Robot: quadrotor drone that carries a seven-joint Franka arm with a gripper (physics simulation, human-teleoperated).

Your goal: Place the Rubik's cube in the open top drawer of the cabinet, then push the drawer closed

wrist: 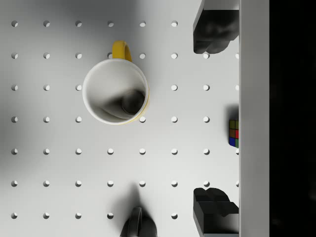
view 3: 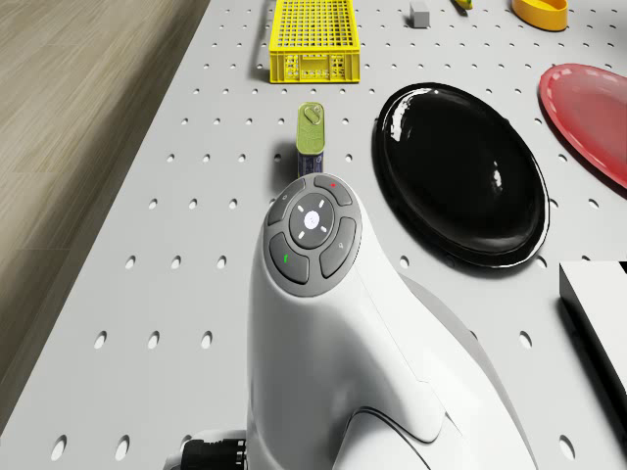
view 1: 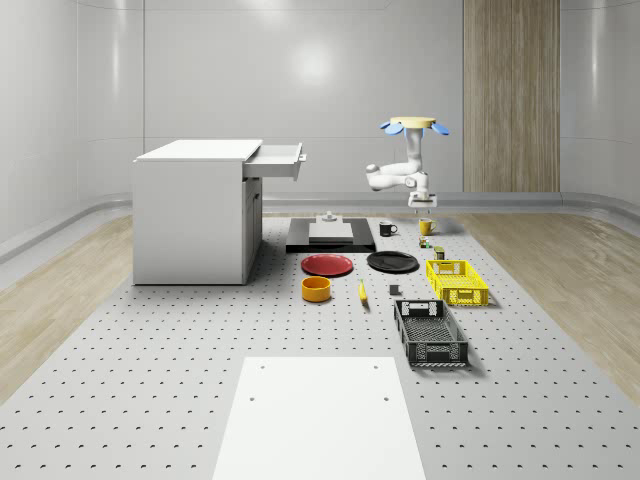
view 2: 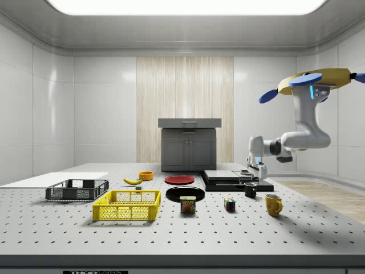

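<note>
Bright, even light pours from the long ceiling panel (view 2: 182, 5); the glossy black round plate (view 3: 460, 171) catches glare, and soft shadows pool on the perforated grey table (wrist: 59, 168).

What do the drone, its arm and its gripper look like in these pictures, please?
The drone has a flat yellow disc body with blue rotor blades. The arm is glossy white with rounded links and dark grey joint bands; one link carries a round grey button pad with small red and green marks. The gripper has dark, blocky fingers.
</note>
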